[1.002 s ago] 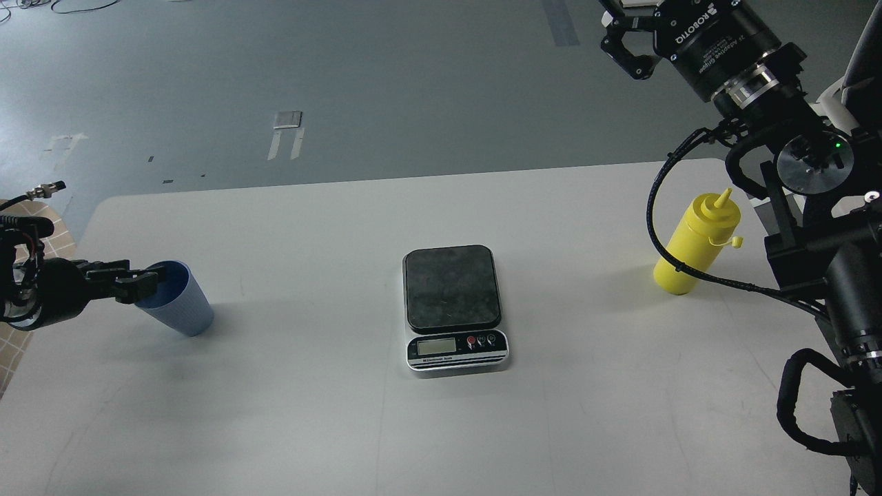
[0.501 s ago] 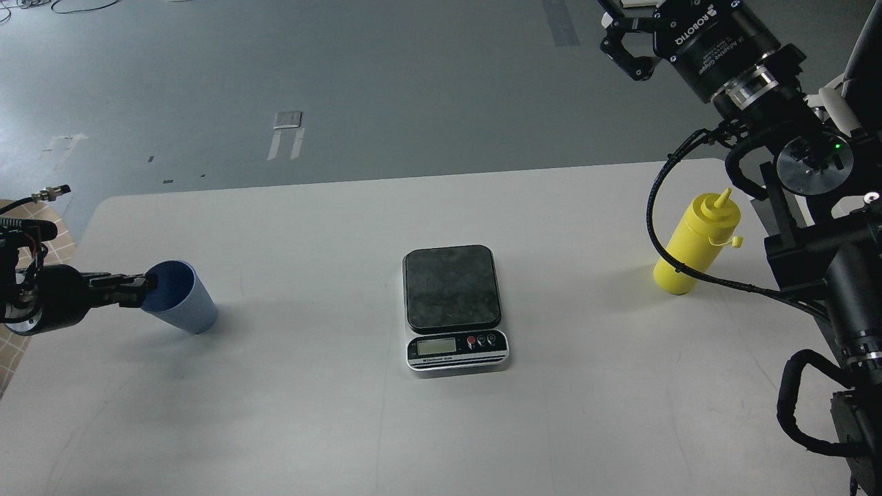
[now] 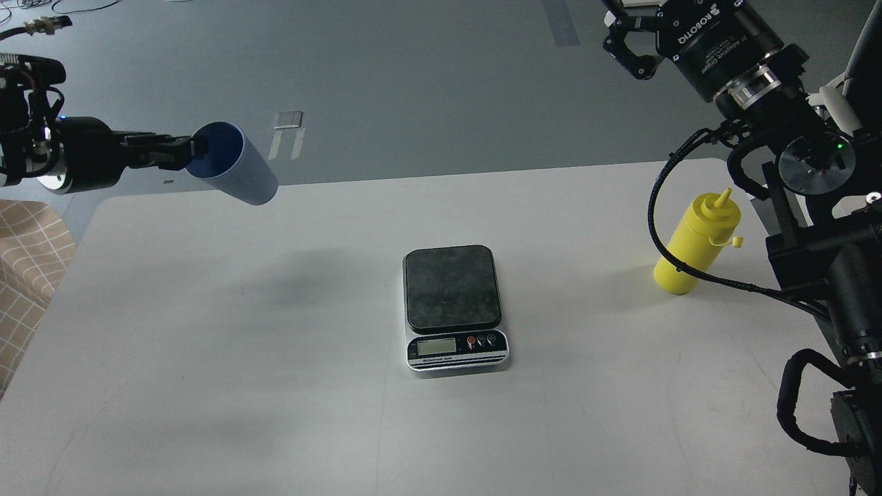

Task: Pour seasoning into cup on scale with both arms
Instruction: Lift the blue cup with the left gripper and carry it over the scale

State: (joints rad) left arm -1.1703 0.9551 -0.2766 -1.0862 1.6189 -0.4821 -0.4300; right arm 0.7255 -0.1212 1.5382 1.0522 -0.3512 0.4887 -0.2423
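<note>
My left gripper (image 3: 191,149) is shut on the rim of the light blue ribbed cup (image 3: 238,169) and holds it high above the table's far left, tilted with its base pointing right and down. The scale (image 3: 453,305) sits in the middle of the table, its dark platform bare. The yellow squeeze bottle (image 3: 696,242) stands upright at the right, its small cap hanging off the nozzle. My right gripper (image 3: 630,38) is raised at the top right, well above and behind the bottle, with its fingers (image 3: 639,65) apart and nothing in it.
The white table (image 3: 275,386) has its far edge behind the scale. My right arm's cable (image 3: 665,227) loops just in front of the bottle. A checked cloth (image 3: 27,262) lies at the left edge. Grey floor lies beyond.
My left gripper has lifted the cup off the table and carried it up and to the right. My right arm has hardly moved.
</note>
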